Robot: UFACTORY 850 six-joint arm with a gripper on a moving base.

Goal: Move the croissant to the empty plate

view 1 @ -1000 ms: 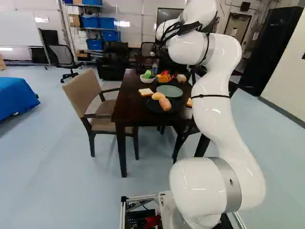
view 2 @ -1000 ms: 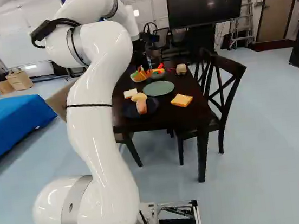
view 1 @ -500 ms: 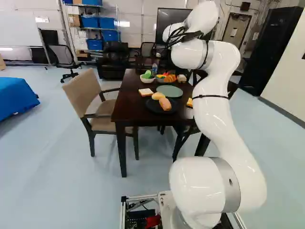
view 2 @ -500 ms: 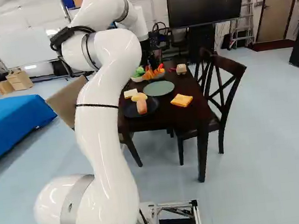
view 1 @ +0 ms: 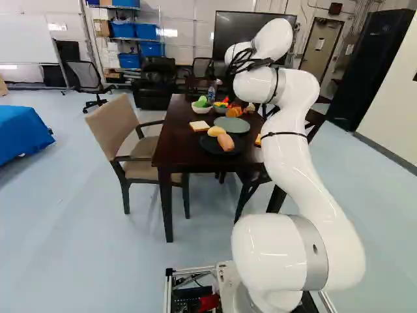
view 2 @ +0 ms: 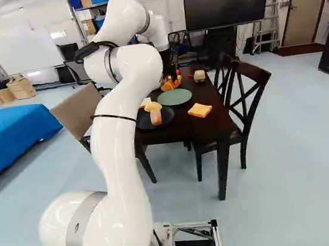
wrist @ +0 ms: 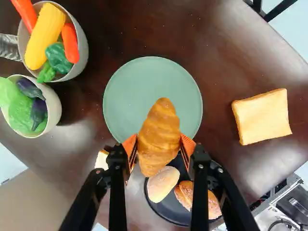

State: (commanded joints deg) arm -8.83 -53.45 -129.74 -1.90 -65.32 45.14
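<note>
Right base view, left to right: white arm (view 2: 116,147) at the left; near the middle, a black plate (view 2: 144,123) of rolls (view 2: 155,117) on the dark counter (view 2: 194,132); the end effector (view 2: 171,78) grasping the croissant (view 2: 170,85), upper middle of the frame; the green plate (view 2: 175,97); a toast slice (view 2: 199,110) at right. Wrist view: the croissant is golden-brown, ridged, tapering to a rounded tip, pinched between the orange pads (wrist: 186,144), partly overlapping the green plate.

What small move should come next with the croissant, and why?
Probably ease the gripper ahead, further over the green plate: it holds the croissant, which in the wrist view reaches only about that plate's middle, its rear end overlapping a pale roll.
</note>
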